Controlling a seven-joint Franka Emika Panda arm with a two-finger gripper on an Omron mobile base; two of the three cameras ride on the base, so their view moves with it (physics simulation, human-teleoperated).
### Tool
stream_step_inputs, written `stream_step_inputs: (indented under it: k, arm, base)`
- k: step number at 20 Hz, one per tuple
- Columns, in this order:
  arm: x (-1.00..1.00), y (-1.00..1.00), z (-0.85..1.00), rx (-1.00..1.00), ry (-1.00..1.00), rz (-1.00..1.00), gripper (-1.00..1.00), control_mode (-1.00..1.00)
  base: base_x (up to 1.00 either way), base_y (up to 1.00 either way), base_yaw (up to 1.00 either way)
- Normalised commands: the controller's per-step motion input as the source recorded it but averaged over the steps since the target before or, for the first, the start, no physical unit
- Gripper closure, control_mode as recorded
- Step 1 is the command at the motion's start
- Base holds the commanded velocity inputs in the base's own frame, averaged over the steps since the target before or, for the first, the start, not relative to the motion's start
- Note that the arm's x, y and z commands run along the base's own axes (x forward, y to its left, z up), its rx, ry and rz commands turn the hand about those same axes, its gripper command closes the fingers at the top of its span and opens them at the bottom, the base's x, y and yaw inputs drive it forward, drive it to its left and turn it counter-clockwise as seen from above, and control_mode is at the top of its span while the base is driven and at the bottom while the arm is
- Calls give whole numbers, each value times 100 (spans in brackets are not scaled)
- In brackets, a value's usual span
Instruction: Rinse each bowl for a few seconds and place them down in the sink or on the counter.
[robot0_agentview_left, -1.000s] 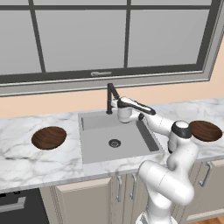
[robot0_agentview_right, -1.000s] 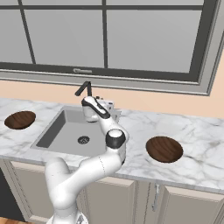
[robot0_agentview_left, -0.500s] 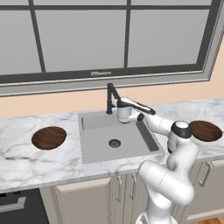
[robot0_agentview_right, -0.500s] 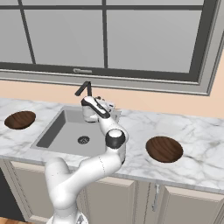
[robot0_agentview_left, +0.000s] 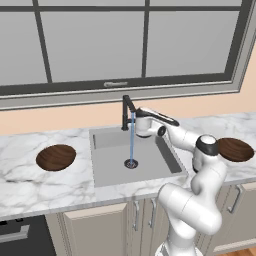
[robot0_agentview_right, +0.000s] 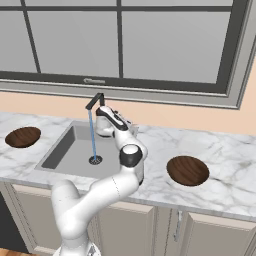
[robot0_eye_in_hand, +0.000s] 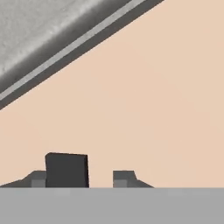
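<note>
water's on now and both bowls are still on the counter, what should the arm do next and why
Probably pull the gripper back from the faucet and swing toward a bowl, likely the right bowl, which lies nearer the arm's base. A stream of water falls to the sink drain, yet both that bowl and the left bowl sit unrinsed on the counter.

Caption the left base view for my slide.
Water runs from the faucet into the sink; gripper beside it, both bowls on counter.

My arm reaches forward over the sink (robot0_agentview_left: 105, 167), my gripper (robot0_agentview_left: 141, 126) just beside the faucet (robot0_agentview_left: 127, 109), fingers apart, empty.
</note>
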Motion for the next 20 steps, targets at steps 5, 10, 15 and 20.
stream_step_inputs:
  k: [5, 10, 15, 20]
  arm:
    - [-5, -71, -16, 13, 9, -4, 100, -100]
    - [-29, -50, 51, 14, 0, -3, 100, -100]
    - [-29, -45, 60, 12, 0, -4, -100, -100]
    - [-36, -40, 64, 10, 6, -8, -100, -100]
  base:
    - [0, 0, 0]
    - [0, 0, 0]
    - [0, 0, 0]
    - [0, 0, 0]
